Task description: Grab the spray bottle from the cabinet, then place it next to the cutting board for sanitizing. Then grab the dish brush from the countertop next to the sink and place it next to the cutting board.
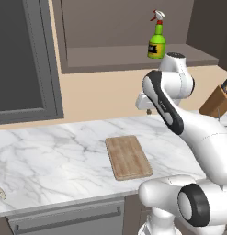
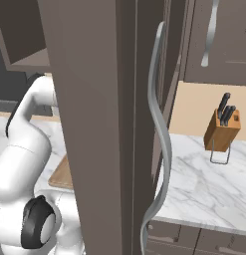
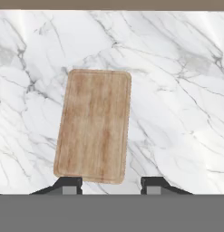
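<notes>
Left base view: spray bottle (image 1: 156,42) upright on cabinet (image 1: 133,57) shelf, high above cutting board (image 1: 128,157). First step, looks like; nothing grabbed.

Right base view: knife block (image 2: 222,129) on countertop (image 2: 204,184), right of board.

Hand view: gripper (image 3: 112,183) released, empty, hanging over board. Next: lift toward bottle.
</notes>
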Motion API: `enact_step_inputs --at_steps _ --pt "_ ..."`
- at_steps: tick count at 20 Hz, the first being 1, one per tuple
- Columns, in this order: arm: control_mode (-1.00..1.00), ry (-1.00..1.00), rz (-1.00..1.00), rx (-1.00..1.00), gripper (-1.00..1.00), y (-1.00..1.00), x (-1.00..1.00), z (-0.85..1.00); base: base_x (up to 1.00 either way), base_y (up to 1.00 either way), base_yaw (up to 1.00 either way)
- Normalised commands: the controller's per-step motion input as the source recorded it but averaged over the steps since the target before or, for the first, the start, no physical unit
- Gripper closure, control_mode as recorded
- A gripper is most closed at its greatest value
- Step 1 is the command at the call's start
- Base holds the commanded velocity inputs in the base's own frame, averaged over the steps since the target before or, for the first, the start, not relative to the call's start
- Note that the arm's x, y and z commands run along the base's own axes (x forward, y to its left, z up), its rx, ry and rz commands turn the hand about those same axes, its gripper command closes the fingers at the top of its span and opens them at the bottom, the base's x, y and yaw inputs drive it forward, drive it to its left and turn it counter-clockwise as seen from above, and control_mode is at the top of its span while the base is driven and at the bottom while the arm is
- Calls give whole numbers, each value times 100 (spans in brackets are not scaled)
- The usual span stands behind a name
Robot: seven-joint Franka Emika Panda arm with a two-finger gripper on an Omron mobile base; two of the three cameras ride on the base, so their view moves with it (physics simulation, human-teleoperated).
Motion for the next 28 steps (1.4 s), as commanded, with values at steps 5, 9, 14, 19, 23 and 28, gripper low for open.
enact_step_inputs --at_steps 5,9,14,19,23,28 --pt "-100 -6 0 0 -100 0 -31 -2 0 0 0" --pt "-100 -15 0 0 -100 0 -57 6 0 0 0" --pt "-100 -32 0 0 -100 -1 -62 66 0 0 0" --pt "-100 -29 0 0 -100 -6 -56 82 0 0 0" --pt "-100 -25 -1 0 -100 -13 -41 76 0 0 0" --pt "-100 -35 -6 0 -100 -20 -20 63 0 0 0"
